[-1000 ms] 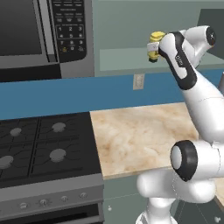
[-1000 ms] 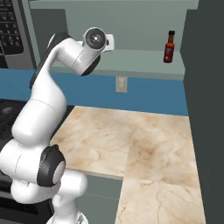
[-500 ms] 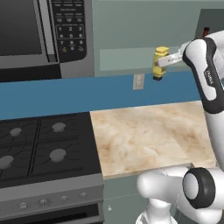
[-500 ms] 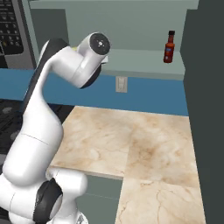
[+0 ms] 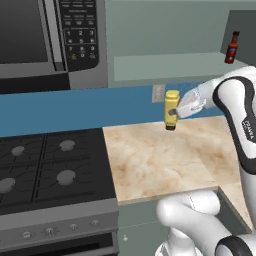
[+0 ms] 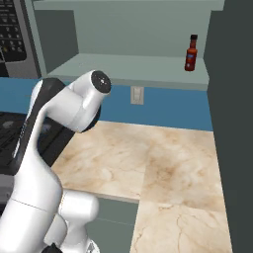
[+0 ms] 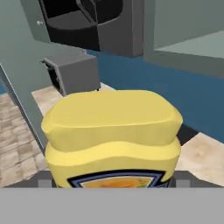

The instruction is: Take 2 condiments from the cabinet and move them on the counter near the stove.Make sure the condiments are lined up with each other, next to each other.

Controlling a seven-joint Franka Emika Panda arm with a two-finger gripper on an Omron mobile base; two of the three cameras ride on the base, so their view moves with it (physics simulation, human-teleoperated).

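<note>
My arm [image 5: 240,125] is glossy white with rounded segments, dark joint bands, a round cap, and small dark lettering.

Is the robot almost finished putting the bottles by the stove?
Not yet. The gripper holds the yellow mustard bottle in the air above the counter, already out of the cabinet. The red hot-sauce bottle is on the shelf. Both must end up side by side near the stove.
</note>
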